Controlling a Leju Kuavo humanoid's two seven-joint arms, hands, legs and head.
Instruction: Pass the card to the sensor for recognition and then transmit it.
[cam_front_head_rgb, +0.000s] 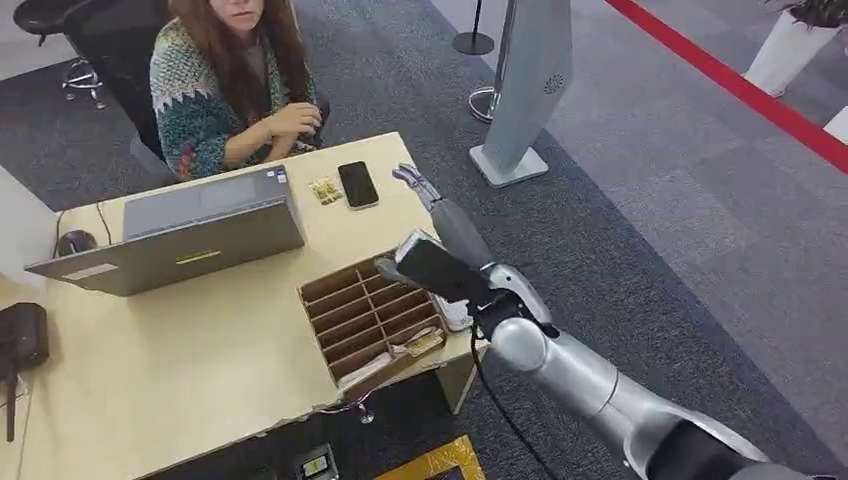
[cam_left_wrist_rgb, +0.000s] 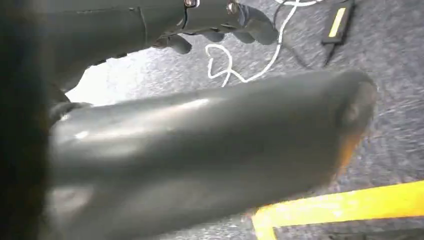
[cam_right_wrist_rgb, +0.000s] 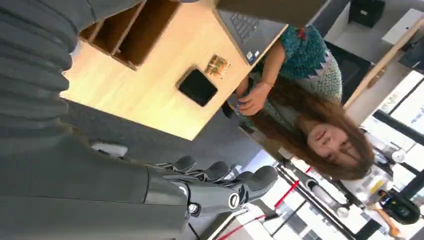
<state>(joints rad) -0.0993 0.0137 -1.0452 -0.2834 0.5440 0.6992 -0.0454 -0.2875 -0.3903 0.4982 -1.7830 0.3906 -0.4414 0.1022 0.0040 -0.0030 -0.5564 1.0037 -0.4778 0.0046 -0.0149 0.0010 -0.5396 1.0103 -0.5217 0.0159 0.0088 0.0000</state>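
Observation:
A small patterned card (cam_front_head_rgb: 325, 190) lies on the wooden desk (cam_front_head_rgb: 200, 350) beside a flat black device (cam_front_head_rgb: 358, 184) that looks like a phone; both also appear in the right wrist view, the card (cam_right_wrist_rgb: 217, 65) and the device (cam_right_wrist_rgb: 198, 87). My right hand (cam_front_head_rgb: 445, 218) reaches out over the desk's right edge, just right of the device, with fingers (cam_right_wrist_rgb: 225, 181) stretched out and nothing in them. My left hand (cam_left_wrist_rgb: 210, 20) hangs over the carpet, its thumb (cam_left_wrist_rgb: 200, 150) apart from the fingers, and holds nothing.
A brown divided box (cam_front_head_rgb: 375, 320) with some cards in it stands at the desk's near right corner, under my right forearm. An open laptop (cam_front_head_rgb: 190, 235) is to the left. A person (cam_front_head_rgb: 235, 80) sits behind the desk. A grey kiosk stand (cam_front_head_rgb: 525, 90) stands on the right.

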